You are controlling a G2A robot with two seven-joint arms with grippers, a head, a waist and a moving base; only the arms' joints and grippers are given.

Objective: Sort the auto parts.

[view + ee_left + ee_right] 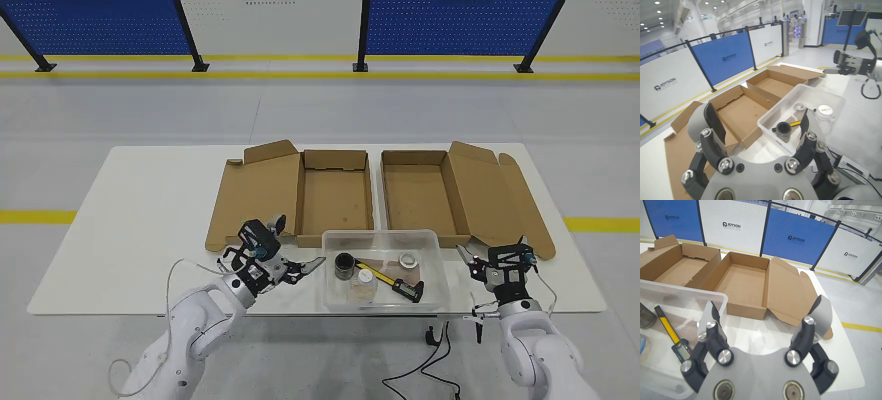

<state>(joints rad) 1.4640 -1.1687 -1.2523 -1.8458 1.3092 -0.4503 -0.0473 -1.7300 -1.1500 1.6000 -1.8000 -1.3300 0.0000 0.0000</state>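
A clear plastic bin (430, 238) near the table's front edge holds the parts: a dark metal cylinder (344, 265), a yellow-and-black digital caliper (398, 286), a small silver ring (407, 261) and a white-lidded jar (364, 276). The cylinder (783, 131), ring (799, 107) and jar (824, 112) also show in the left wrist view, the caliper (672, 334) in the right wrist view. My left gripper (295, 255) stands open and empty just left of the bin. My right gripper (492, 252) hangs open and empty to the bin's right.
Two open cardboard boxes sit behind the bin, the left box (335, 198) and the right box (420, 195), each with its lid flap folded outward. The white table (140, 220) extends bare on the left. Cables hang below the front edge.
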